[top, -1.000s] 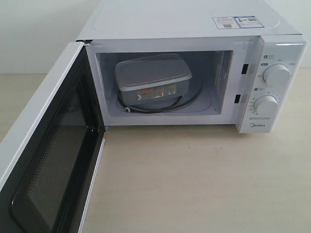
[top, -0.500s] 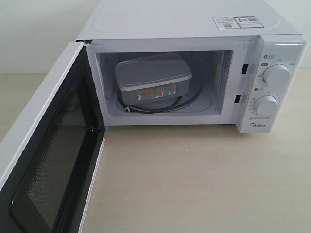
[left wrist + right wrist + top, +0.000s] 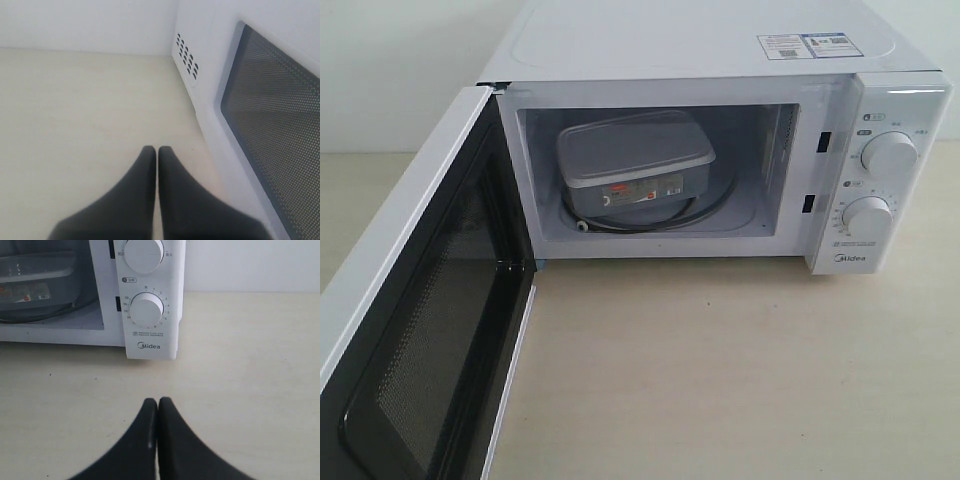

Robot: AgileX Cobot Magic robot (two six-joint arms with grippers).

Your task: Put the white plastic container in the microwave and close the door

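The white plastic container [image 3: 635,165] sits inside the microwave [image 3: 700,45] on the glass turntable, label facing out; its edge also shows in the right wrist view as the container [image 3: 35,270]. The door [image 3: 415,330] stands swung wide open to the left, mesh inner face showing. Neither gripper appears in the exterior view. My left gripper [image 3: 157,149] is shut and empty, beside the door's outer face [image 3: 272,130]. My right gripper [image 3: 157,401] is shut and empty, hovering over the table in front of the microwave's dial panel [image 3: 148,310].
The beige table [image 3: 720,370] stretches in front of the microwave. Two round dials [image 3: 888,153] are on the right panel. A white wall stands behind. Vent holes [image 3: 186,56] mark the microwave's side near the left gripper.
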